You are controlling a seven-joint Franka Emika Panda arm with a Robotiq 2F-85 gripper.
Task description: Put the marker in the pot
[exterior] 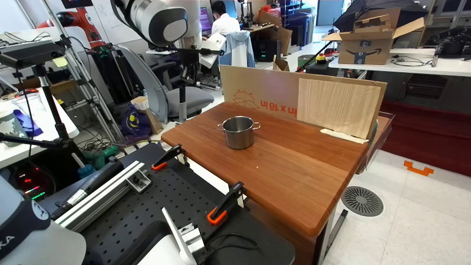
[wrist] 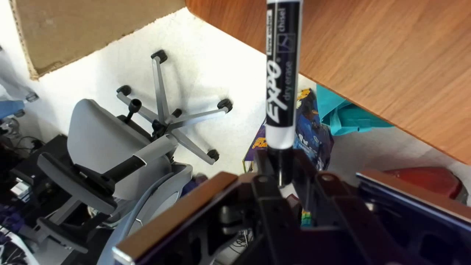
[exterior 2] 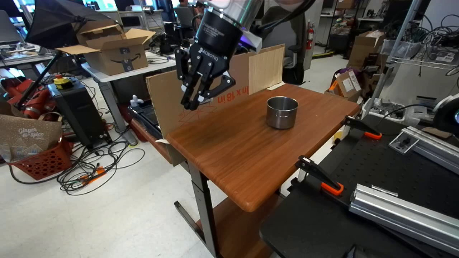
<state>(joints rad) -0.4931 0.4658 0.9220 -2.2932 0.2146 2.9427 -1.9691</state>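
The silver pot (exterior: 239,137) stands upright on the wooden table (exterior: 290,165); it also shows in an exterior view (exterior 2: 281,118). My gripper (wrist: 281,162) is shut on the black end of an Expo marker (wrist: 282,77). The marker's white and black body sticks out beyond the fingertips in the wrist view. In an exterior view the marker (exterior: 208,86) lies almost level at the gripper tip (exterior: 187,79). The gripper (exterior 2: 190,103) is raised well above the table, apart from the pot. The pot is out of the wrist view, and its inside bottom is hidden.
A cardboard sheet (exterior: 265,92) with a light wooden board (exterior: 336,106) stands along one table edge. Black clamps (exterior 2: 317,173) with orange pads sit at the opposite edge, beside a black perforated bench (exterior: 147,213). A grey chair (exterior: 184,99) stands past the table's end.
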